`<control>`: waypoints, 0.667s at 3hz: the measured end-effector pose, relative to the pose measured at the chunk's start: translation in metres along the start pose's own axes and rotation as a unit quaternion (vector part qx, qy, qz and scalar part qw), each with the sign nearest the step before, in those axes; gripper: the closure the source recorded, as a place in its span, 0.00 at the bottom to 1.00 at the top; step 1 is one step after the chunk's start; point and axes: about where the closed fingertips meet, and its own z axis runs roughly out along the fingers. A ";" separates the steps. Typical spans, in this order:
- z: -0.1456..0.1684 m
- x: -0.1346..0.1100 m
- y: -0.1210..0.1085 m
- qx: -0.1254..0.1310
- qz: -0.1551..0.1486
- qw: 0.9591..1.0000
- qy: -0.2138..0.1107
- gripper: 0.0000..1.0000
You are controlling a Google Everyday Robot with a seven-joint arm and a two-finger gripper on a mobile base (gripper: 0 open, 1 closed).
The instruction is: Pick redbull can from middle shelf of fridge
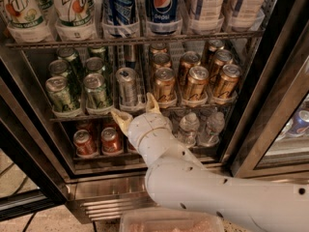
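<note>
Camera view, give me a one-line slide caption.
Open gripper poised just below the redbull can on the middle shelf of the fridge, between green cans and gold cans.

Speckled tan floor (48,222) bottom left, dark tile joints across it. Neighbouring glass door (289,146) at right, bluish light inside. Gripper (132,106) at centre, jaws apart.

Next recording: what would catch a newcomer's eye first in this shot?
The white arm fills the lower right, its gripper at the front of the middle shelf, jaws spread just below the slim silver can. Green cans stand left of that can and gold cans right, under a row of big soda bottles.
</note>
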 end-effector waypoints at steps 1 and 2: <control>0.011 0.002 0.000 0.002 0.003 1.000 -0.003 0.36; 0.021 0.002 -0.003 0.006 0.005 1.000 -0.007 0.37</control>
